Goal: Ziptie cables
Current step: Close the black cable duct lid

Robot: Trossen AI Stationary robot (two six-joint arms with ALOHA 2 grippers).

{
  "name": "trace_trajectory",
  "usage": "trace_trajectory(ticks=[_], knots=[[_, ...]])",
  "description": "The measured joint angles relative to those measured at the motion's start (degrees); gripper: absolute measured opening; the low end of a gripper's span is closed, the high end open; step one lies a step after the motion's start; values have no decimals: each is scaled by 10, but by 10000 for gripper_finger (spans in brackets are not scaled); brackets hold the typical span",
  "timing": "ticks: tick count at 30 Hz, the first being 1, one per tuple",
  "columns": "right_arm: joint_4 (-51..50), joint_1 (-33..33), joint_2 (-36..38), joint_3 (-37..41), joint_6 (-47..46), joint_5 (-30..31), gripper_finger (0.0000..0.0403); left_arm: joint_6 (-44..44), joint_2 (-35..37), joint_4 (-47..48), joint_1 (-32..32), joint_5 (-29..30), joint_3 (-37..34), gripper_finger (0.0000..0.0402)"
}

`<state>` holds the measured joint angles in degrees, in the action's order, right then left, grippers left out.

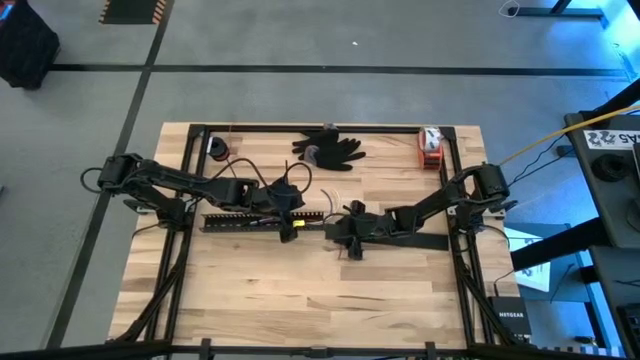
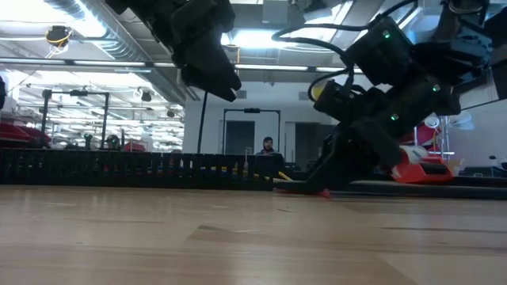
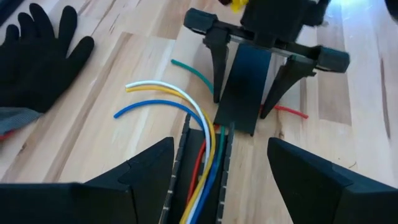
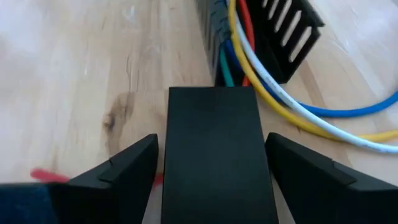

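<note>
White, yellow, blue, green and red cables (image 3: 200,163) fill the black comb-slotted channel (image 3: 180,174) mid-tabletop (image 1: 300,290); left gripper (image 3: 214,186) and right gripper (image 4: 211,163) face each other, jaws apart, the right's astride the flat black strip (image 4: 214,155).

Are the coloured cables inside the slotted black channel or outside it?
Partly inside: the cables run along the slotted channel, and their ends curve out onto the table.

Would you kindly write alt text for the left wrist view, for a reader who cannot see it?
Coloured cables, white, yellow, blue, green and red, run along a black slotted channel between the left pincer's open fingers and fan out over the wooden table. Facing it, the right pincer stands open astride a flat black strip. A black glove lies off to one side.
</note>
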<state>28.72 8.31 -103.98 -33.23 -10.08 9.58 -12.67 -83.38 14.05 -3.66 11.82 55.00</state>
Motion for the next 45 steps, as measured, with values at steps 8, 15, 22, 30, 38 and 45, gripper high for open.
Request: trace_trajectory(ticks=[8, 15, 22, 30, 38, 45], knots=[[-2, -1, 0, 1, 24, -1, 294, 8, 0, 0, 0, 0, 0, 253], [-7, -1, 0, 1, 27, -12, 294, 7, 0, 0, 0, 0, 0, 253], [-8, -1, 0, 1, 18, -14, 289, 12, 0, -1, 4, 0, 0, 253], [-13, -1, 0, 3, 27, -16, 218, 19, 0, -2, 7, 0, 0, 253], [-13, -1, -1, 3, 43, -27, 241, 4, 0, 0, 8, 0, 0, 253], [-10, -1, -2, 3, 49, -24, 295, -8, 0, -1, 11, 0, 0, 253]])
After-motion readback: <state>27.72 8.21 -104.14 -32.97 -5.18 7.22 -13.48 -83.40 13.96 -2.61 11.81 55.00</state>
